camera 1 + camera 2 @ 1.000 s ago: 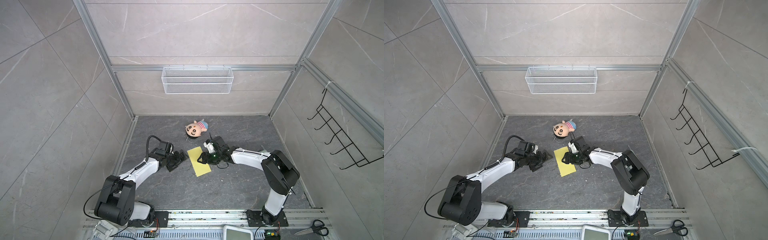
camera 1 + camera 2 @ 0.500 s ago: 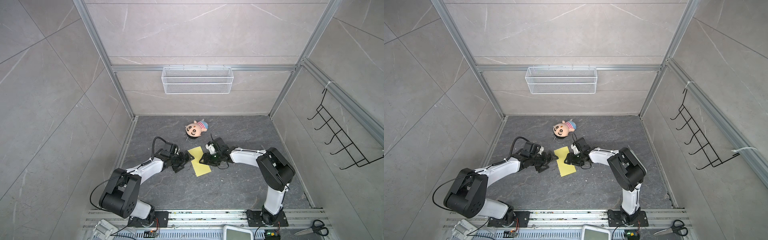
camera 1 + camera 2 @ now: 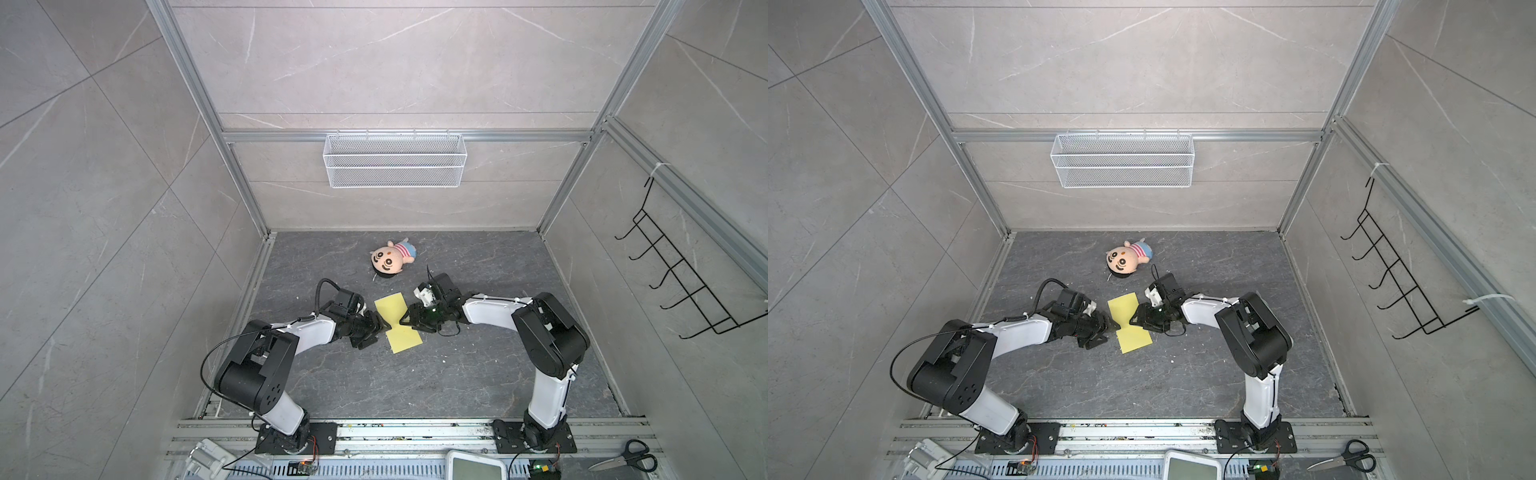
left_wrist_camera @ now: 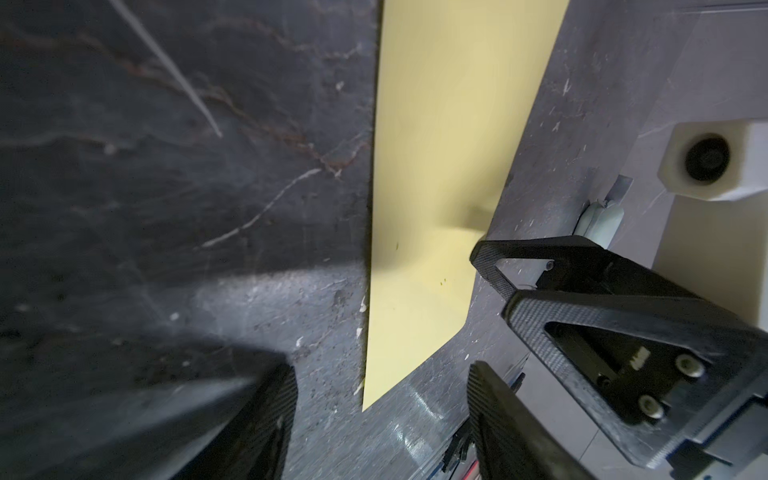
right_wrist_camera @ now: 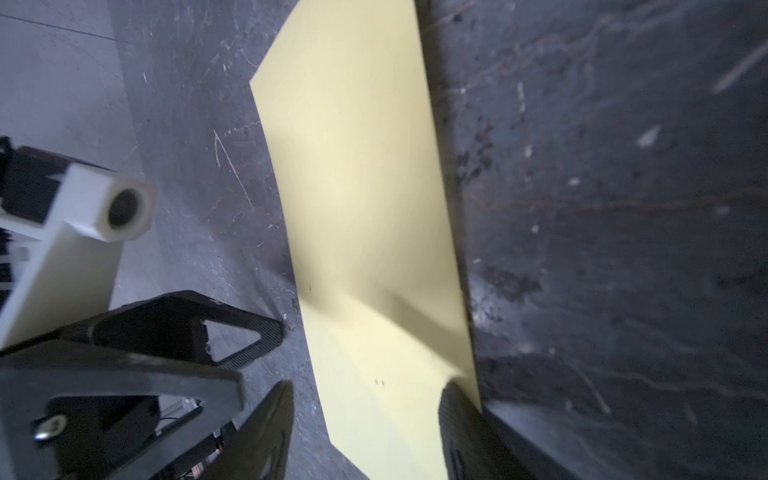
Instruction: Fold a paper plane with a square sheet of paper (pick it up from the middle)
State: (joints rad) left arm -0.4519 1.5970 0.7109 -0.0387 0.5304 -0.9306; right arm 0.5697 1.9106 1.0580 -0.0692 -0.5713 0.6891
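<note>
**Item 1: left claw (image 4: 382, 368).** Jaws apart, nothing clamped. One long edge of the square sheet of paper (image 3: 390, 307) lies between its fingers at about mid-length.
Hazard: if you close here while the sheet lies flat on the tabletop (image 3: 457, 374), the fingers probably scrape stone and shove the edge instead of catching it.

**Item 2: right claw (image 5: 365, 386).** It faces the left claw across the sheet. Jaws apart, with one finger (image 5: 457, 415) touching the opposite long edge.
Hazard: if you push in from both sides at once, the thin sheet likely buckles between the claws and takes a stray crease off the centre line.

**Item 3: claw tips.** They sit near each other over the sheet's middle.
Hazard: if you advance either one, they may collide.

**Item 4: the sheet.** It rests on the tabletop between the claws and shows as a narrow rectangle, its ends running out past both.
Hazard: an uneven pull skews it, so later folds will not line up.

**Item 5: plush doll (image 3: 388, 261).** It lies beyond both claws, past the sheet's far end and apart from it.
Hazard: if you swing a lifted sheet that way, it could brush the doll.
</note>
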